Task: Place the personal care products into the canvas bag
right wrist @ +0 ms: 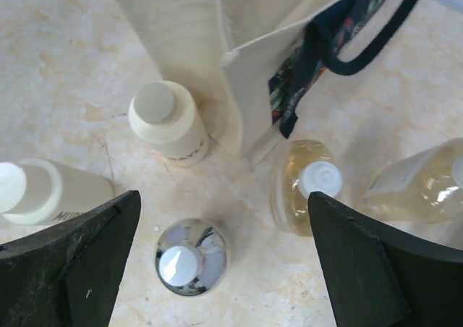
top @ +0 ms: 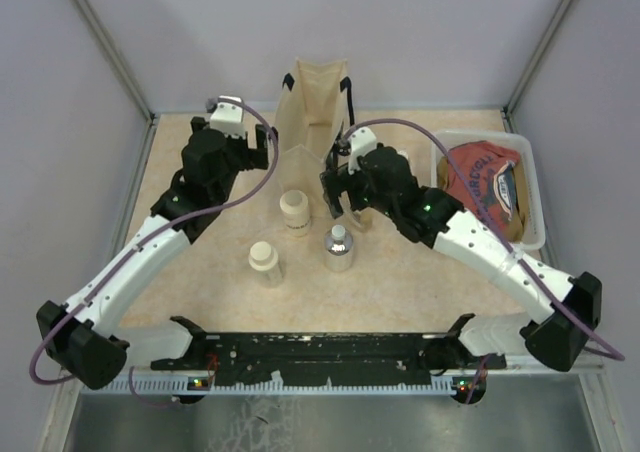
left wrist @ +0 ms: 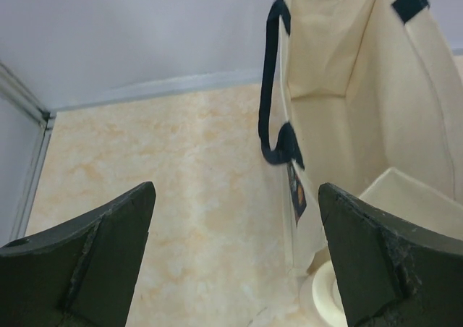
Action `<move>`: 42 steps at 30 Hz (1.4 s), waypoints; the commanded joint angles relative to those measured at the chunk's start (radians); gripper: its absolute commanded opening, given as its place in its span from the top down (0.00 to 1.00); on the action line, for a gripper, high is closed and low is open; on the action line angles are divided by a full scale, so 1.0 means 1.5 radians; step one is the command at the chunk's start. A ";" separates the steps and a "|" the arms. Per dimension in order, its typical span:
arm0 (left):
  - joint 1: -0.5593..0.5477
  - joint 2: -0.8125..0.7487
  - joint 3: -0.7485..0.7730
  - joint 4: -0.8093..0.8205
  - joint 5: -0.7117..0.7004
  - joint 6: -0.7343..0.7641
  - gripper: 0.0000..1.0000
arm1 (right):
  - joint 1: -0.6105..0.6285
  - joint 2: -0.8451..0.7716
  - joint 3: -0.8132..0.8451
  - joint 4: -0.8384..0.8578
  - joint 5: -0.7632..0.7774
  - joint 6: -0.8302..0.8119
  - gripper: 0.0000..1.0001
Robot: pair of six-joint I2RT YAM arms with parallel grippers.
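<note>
The canvas bag (top: 315, 107) stands open at the back middle, with navy handles. Two cream jars (top: 295, 210) (top: 264, 260) and a round clear bottle (top: 339, 249) stand in front of it. My right gripper (top: 334, 198) hovers open and empty above them. In the right wrist view it (right wrist: 224, 262) spans the clear bottle (right wrist: 189, 258) and an amber bottle (right wrist: 307, 186). A second amber bottle (right wrist: 427, 182), both jars (right wrist: 168, 121) (right wrist: 43, 189) and the bag corner (right wrist: 246, 66) show there. My left gripper (top: 265, 152) is open and empty left of the bag (left wrist: 347, 88), with a jar (left wrist: 322, 294) below its right finger.
A white plastic tub (top: 534, 187) with a red shirt (top: 480, 177) sits at the right. Grey walls enclose the table on three sides. Both arms reach in from the near corners.
</note>
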 commanded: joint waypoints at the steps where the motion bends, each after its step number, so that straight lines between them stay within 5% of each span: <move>1: -0.003 -0.048 -0.049 -0.052 -0.002 -0.040 0.01 | 0.046 0.053 0.026 0.010 0.023 0.002 0.01; 16: -0.003 -0.170 -0.146 -0.086 -0.063 -0.066 0.01 | 0.105 0.303 0.060 0.190 0.037 -0.030 0.01; 36: -0.002 -0.168 -0.172 -0.067 -0.080 -0.058 0.01 | 0.113 0.428 0.089 0.295 0.045 -0.045 0.01; 39: -0.002 -0.165 -0.175 -0.063 -0.079 -0.058 0.01 | 0.114 0.431 0.076 0.313 0.046 -0.049 0.10; 42: -0.001 -0.162 -0.180 -0.058 -0.078 -0.059 0.01 | 0.115 0.423 0.049 0.354 0.037 -0.050 0.32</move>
